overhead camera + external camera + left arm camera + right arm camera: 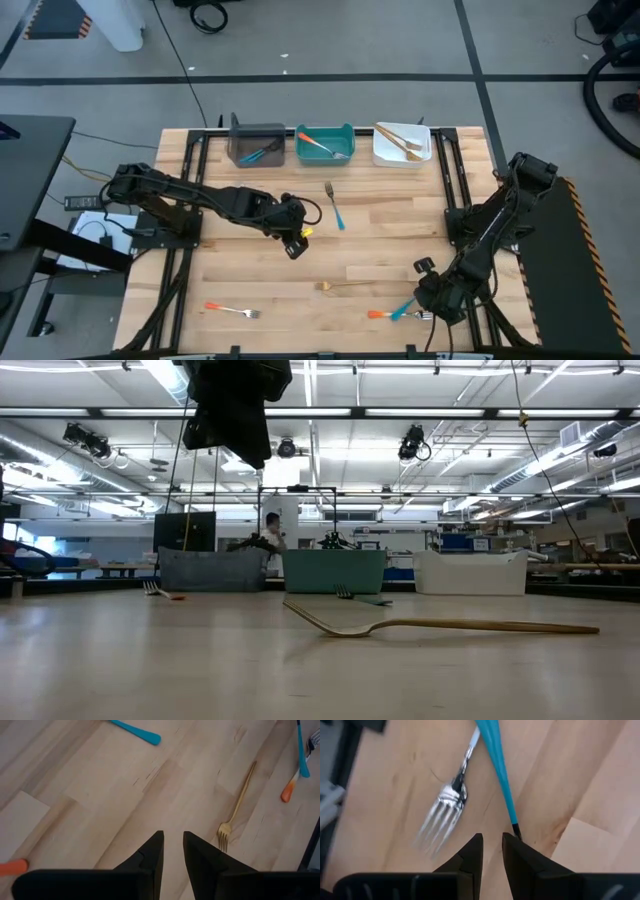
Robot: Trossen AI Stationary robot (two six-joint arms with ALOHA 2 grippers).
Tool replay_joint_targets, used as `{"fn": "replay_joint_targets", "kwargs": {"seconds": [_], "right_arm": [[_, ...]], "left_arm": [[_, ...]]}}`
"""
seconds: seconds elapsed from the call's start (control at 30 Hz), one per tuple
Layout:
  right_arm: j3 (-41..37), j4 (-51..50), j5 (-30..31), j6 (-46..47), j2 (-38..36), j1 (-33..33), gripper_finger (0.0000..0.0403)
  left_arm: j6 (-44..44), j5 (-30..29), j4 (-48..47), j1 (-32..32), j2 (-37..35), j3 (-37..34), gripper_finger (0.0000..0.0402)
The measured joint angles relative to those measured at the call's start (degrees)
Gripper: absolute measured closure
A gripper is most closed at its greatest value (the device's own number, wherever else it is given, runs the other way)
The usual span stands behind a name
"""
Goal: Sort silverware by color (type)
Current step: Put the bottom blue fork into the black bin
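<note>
Five forks lie flat on the table. A blue-handled one (335, 206) is near the bins, a gold one (346, 287) (440, 626) is at mid-table, and an orange-handled one (231, 311) is near the front edge. An orange fork (378, 314) and a blue fork (405, 308) lie crossed at front right. My left gripper (296, 242) (172, 851) hovers open over bare wood, left of the gold fork (239, 802). My right gripper (437, 298) (492, 851) is partly open low over the crossed pair. The blue handle (498, 765) ends at its fingertip, and silver tines (441, 817) lie beside it. My right gripper comes from above at the thin end of the blue fork's handle (515, 826), which runs up to one fingertip (512, 845). I cannot tell whether it touches. The fork lies flat on the table.
Three bins stand along the far edge. The grey bin (240, 130) holds a blue fork, the teal bin (300, 150) an orange fork, and the white bin (380, 155) gold forks. Black rails run down both table sides. Bare wood lies between the two grippers.
</note>
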Motion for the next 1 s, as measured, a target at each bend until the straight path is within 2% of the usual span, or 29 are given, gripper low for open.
{"fn": "replay_joint_targets", "kwargs": {"seconds": [0.47, 1.0], "right_arm": [[0.2, 0.9, 4.1, -7.7, 1.8, -0.9, 0.0318], [0.0, 3.4, 3.8, -8.8, 1.8, -2.7, 0.032]], "left_arm": [[-1.5, -1.0, 0.0, 0.0, 0.0, 0.0, 0.032], [-1.0, -1.2, 0.0, 0.0, 0.0, 0.0, 0.032]]}}
